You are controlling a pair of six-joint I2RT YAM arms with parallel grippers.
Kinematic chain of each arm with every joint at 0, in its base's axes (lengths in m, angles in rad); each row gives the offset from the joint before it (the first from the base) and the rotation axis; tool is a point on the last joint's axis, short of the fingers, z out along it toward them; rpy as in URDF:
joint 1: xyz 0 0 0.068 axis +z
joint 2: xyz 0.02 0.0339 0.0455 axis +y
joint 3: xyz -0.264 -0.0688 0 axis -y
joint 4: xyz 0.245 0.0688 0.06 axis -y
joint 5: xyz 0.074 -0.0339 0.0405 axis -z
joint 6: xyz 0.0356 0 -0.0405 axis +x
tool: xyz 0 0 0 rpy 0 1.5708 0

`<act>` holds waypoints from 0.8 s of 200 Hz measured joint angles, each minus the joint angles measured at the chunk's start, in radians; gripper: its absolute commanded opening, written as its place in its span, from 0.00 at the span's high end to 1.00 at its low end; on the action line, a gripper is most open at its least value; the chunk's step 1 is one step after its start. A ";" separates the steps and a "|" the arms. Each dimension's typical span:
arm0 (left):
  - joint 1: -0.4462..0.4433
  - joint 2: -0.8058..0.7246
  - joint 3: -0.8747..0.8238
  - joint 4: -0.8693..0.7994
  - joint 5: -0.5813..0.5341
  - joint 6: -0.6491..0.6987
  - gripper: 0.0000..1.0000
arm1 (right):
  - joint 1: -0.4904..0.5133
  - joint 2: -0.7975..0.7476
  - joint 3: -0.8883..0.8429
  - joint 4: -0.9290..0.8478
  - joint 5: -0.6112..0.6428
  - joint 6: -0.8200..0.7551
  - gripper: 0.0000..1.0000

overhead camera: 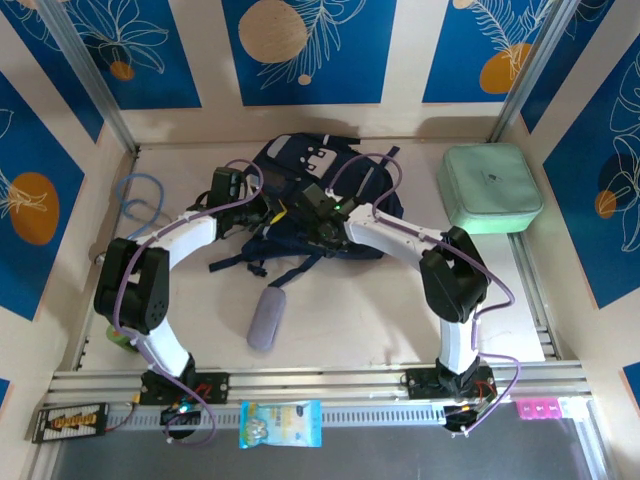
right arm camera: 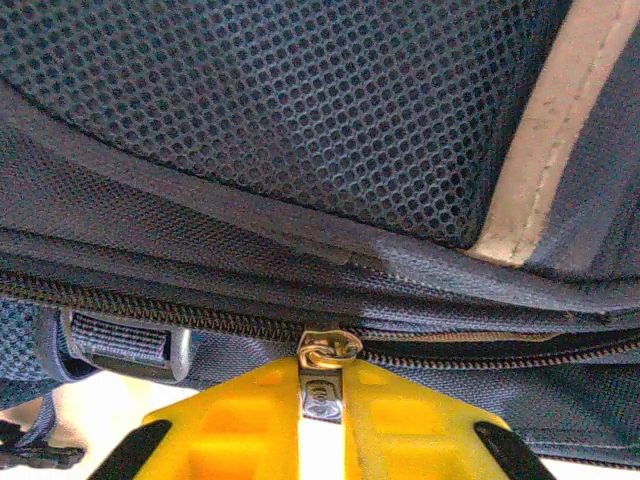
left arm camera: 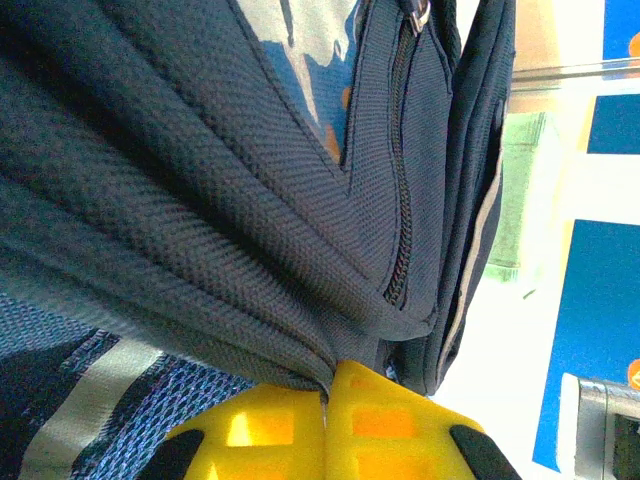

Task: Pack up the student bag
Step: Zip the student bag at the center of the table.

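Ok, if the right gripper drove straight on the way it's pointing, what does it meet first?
The zipper pull, already between the fingertips of the right gripper. Directly behind it are the zip line and mesh of the student bag. There seems to be no free travel, though depth is hard to judge.

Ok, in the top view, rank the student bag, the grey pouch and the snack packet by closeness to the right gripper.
1. student bag, mid-table; the right gripper pinches its zip pull.
2. grey pouch, on the table in front of the bag, toward the bases.
3. snack packet, at the near edge between the bases.
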 measured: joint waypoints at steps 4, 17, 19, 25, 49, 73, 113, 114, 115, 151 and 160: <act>0.000 0.000 0.000 0.000 0.000 0.000 1.00 | 0.000 0.000 0.000 0.000 0.000 0.001 0.74; 0.000 0.000 0.000 0.000 0.000 0.000 1.00 | 0.001 0.000 0.000 -0.002 0.003 -0.020 0.68; 0.000 0.000 0.000 0.000 0.000 0.000 1.00 | 0.003 0.000 0.000 -0.003 0.006 -0.028 0.67; 0.000 0.000 0.000 0.000 0.000 0.000 1.00 | 0.008 0.000 0.003 -0.009 0.020 -0.037 0.66; 0.000 0.000 0.000 0.000 0.000 0.001 1.00 | 0.036 0.030 0.068 -0.079 0.111 -0.077 0.67; 0.000 0.000 0.000 -0.003 -0.001 0.011 1.00 | 0.067 0.067 0.122 -0.113 0.180 -0.087 0.69; 0.000 0.000 0.000 -0.004 -0.001 0.019 1.00 | 0.080 0.104 0.141 -0.153 0.203 -0.091 0.70; 0.000 0.000 0.000 -0.004 -0.001 0.019 1.00 | 0.080 0.105 0.141 -0.153 0.203 -0.091 0.71; 0.000 0.000 0.000 -0.004 -0.001 0.019 1.00 | 0.080 0.105 0.141 -0.153 0.203 -0.091 0.71; 0.001 0.000 0.000 -0.005 -0.001 0.023 1.00 | 0.085 0.114 0.141 -0.158 0.192 -0.121 0.74; 0.002 0.000 0.000 -0.005 -0.001 0.024 1.00 | 0.087 0.114 0.141 -0.159 0.187 -0.129 0.75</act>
